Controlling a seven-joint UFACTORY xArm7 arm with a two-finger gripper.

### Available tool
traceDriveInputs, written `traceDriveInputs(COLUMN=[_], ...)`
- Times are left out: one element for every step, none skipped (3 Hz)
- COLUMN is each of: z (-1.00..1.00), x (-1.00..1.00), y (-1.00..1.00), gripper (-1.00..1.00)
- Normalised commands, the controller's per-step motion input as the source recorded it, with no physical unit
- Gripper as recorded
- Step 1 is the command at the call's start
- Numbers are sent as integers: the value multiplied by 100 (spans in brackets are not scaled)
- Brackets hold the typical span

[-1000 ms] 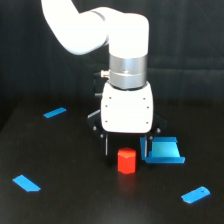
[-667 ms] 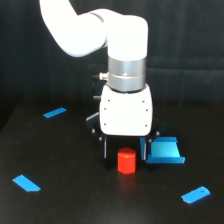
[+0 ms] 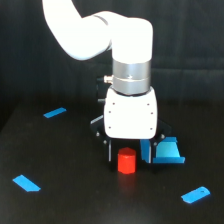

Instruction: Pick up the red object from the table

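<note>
The red object (image 3: pixel 126 161) is a short red-orange block standing upright on the black table (image 3: pixel 70 200), just below the white gripper body. My gripper (image 3: pixel 127 152) hangs straight down over it. Its dark fingers (image 3: pixel 109 150) stand on either side of the block with a small gap on each side. The jaws are open around the block and do not press on it. The block rests on the table.
A blue square piece (image 3: pixel 167 152) lies right beside the finger on the exterior view's right. Flat blue strips lie at the back left (image 3: pixel 55 112), front left (image 3: pixel 26 183) and front right (image 3: pixel 195 195). A black curtain hangs behind.
The gripper has come down slightly, so its fingers now reach lower around the red block. The block and the blue pieces have not moved.
</note>
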Motion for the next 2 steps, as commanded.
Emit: traceDriveInputs(z=[4, 25], x=[20, -15], y=[6, 26], gripper=[99, 85])
